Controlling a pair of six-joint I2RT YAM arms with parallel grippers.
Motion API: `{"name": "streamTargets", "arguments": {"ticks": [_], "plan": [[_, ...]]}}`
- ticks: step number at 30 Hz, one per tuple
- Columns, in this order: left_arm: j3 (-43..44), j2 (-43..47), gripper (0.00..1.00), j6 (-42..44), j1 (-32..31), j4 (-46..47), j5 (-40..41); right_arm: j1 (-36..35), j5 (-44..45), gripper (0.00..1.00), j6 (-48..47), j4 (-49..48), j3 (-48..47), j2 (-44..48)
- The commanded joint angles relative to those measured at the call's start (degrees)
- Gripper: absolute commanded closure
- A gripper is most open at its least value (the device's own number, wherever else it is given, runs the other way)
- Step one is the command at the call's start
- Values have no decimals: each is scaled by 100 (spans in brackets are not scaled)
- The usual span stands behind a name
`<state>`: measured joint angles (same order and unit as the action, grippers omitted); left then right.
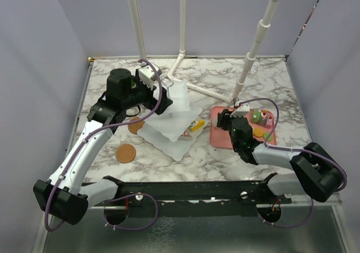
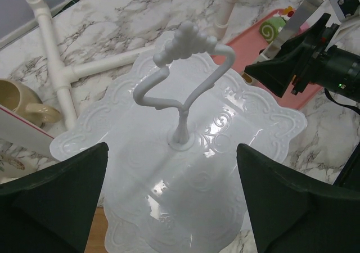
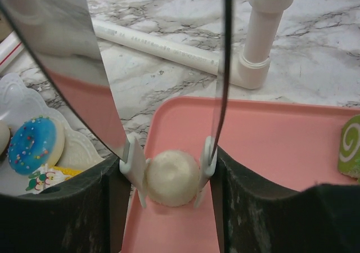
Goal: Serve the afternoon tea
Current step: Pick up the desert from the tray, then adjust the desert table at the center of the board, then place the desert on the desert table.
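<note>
At the pink tray's [image 3: 270,135] 10 o'clock corner my right claw [image 3: 171,168] is clamped on the cream pastry [image 3: 171,183], pads on both sides; I'd lift straight up gently, then carry toward 9 o'clock to the tiered stand [image 2: 225,135], where my left claw [image 2: 171,149] hangs apart, empty

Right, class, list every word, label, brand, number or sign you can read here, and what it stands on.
None is readable.
The small yellow cake slice beside the blue-iced biscuit has a decorated top; any lettering is too blurred.
The pink tray, white tiered stand, beige mug and cream round pastry show no writing.
</note>
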<state>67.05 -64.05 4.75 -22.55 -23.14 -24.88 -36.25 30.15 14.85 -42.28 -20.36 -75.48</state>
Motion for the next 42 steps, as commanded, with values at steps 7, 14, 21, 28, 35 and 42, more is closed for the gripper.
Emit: {"name": "streamTargets", "arguments": {"ticks": [7,14,21,28,35,42], "plan": [[470,-475,16,415,378,54,-1401,78,-337,73,-258,-253,-13,319],[807,-935,27,581,523,55,-2204,74,-1252,84,-303,322,53,1036],[1086,-1292,45,620,532,105,-2423,72,-2006,88,-254,767,85,1633],[916,-1165,65,-31,523,797,-2255,30,-2692,89,-85,995,63,1976],[540,-684,74,-438,382,1265,-1710,-23,-2988,89,-79,1035,-42,2007],[188,-153,79,-601,103,1531,-751,-38,-3402,90,-1,1014,-145,1996]]}}
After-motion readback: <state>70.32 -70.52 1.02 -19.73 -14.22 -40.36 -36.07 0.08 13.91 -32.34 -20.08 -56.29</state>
